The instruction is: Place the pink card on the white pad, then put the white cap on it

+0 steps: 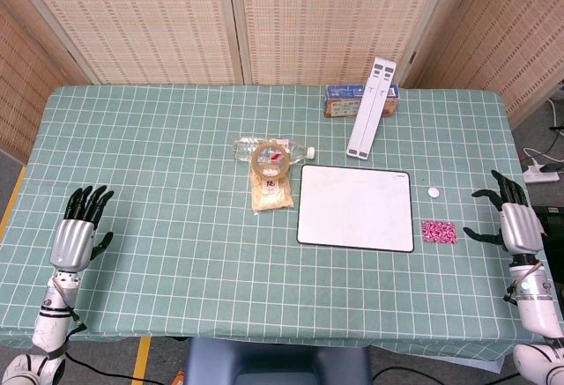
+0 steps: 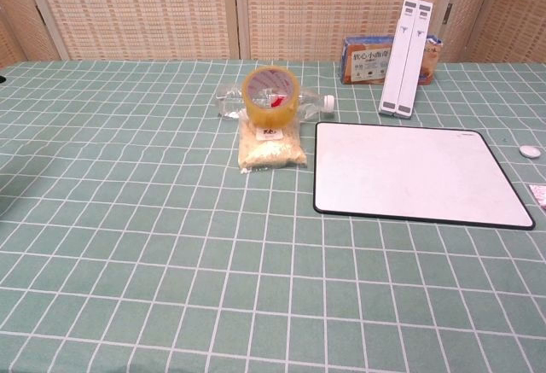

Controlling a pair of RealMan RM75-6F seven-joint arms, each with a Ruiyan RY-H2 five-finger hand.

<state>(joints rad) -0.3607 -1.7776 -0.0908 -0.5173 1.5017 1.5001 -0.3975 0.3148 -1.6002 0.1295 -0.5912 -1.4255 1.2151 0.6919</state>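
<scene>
Nothing was grabbed at this point: the pink card [image 1: 438, 232] sat on the bench [image 1: 176, 165] just right of the white pad [image 1: 356, 206], with the white cap [image 1: 434, 192] a bit above it near the pad's right edge, so both looked staged for the right side to reach. The right robot hand [image 1: 512, 219] rested at the bench's right edge close to the card, fingers spread and holding nothing. The left robot hand [image 1: 82, 227] lay way over on the far left, fingers apart too, empty. My guess was the right one would go for the card first. The tape roll [image 1: 271, 160] on a rice bag [image 1: 272, 191] seemed like clutter.
</scene>
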